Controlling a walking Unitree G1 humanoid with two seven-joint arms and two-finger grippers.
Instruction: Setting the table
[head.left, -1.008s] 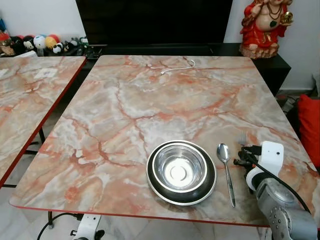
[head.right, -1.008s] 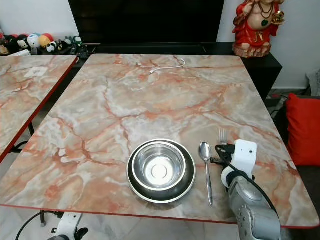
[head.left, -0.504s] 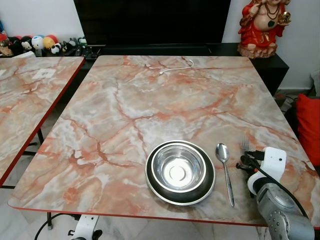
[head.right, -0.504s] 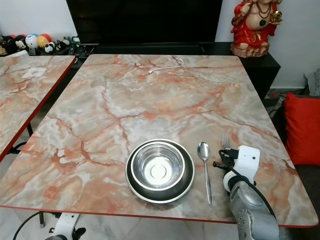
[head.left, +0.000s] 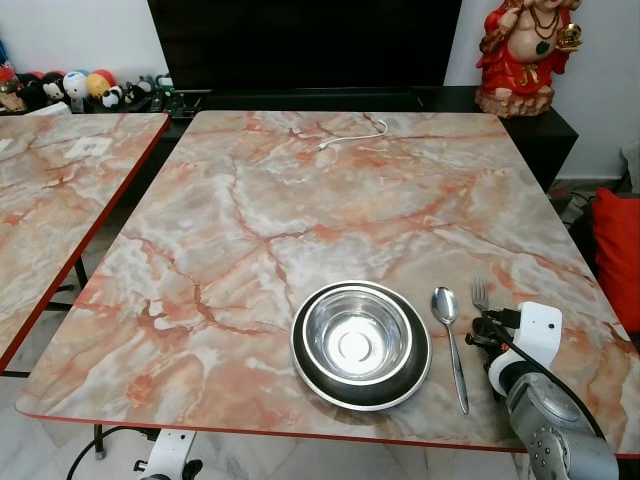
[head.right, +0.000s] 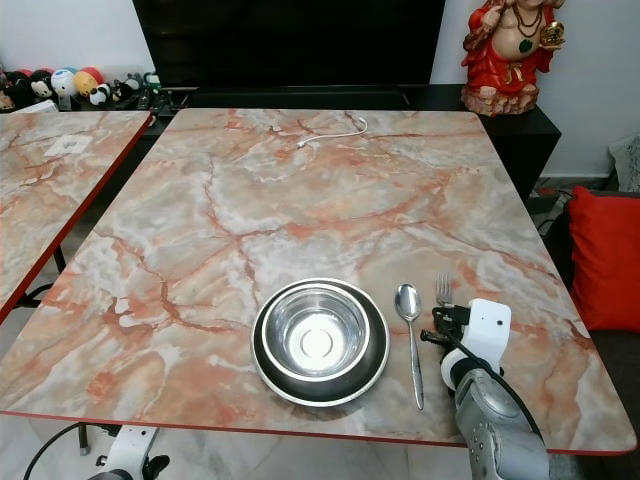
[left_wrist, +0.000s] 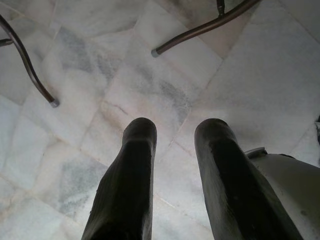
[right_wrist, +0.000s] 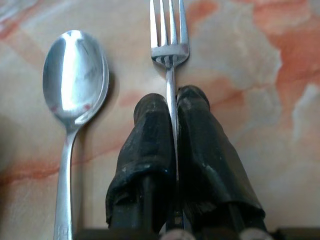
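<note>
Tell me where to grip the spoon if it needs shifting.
Probably mid-handle, from straight above. The spoon lies flat, bowl facing up at the far end, so its thin straight handle fits the fingers best. Approach needs care: the plate sits at one side, the fork in the right gripper at the other.

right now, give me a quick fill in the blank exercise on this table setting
1. The right gripper is shut on the handle of the ____.
2. The spoon lies between the fork and the steel ____.
3. The steel bowl sits on a black ____.
4. The left gripper hangs with its fingers ____, over the marble floor.

Missing words: fork; bowl; plate; open
</note>
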